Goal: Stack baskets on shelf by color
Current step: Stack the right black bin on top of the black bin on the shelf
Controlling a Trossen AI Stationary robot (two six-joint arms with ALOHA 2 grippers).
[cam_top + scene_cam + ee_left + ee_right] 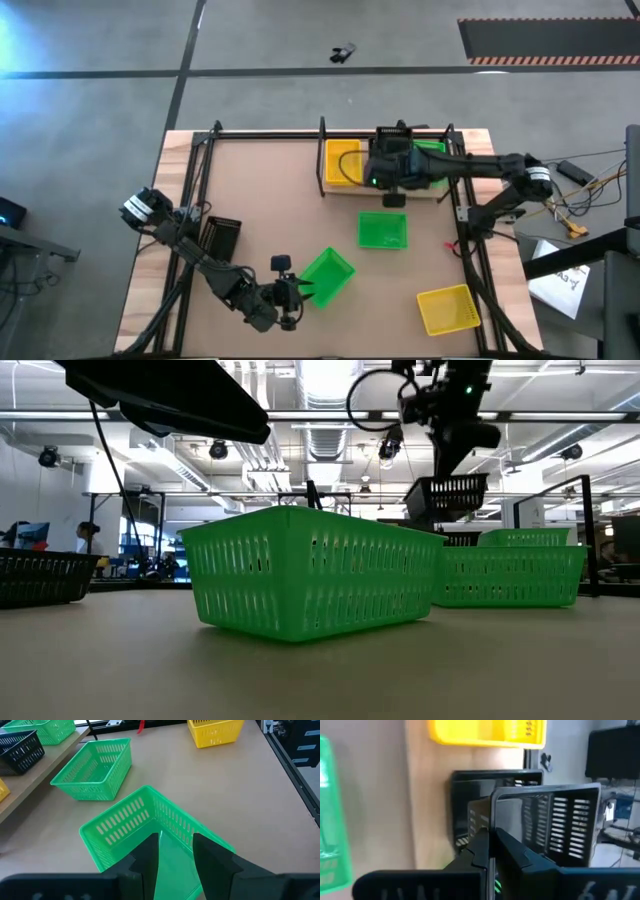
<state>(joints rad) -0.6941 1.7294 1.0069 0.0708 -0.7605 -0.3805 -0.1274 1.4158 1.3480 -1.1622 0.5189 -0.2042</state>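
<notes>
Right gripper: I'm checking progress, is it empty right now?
No, the right gripper is shut on the wall of a black basket held above the shelf.

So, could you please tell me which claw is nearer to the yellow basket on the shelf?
Right. The right claw hovers over the shelf just beside that yellow basket, gripping a black basket; the left claw is at the table's near edge.
</notes>
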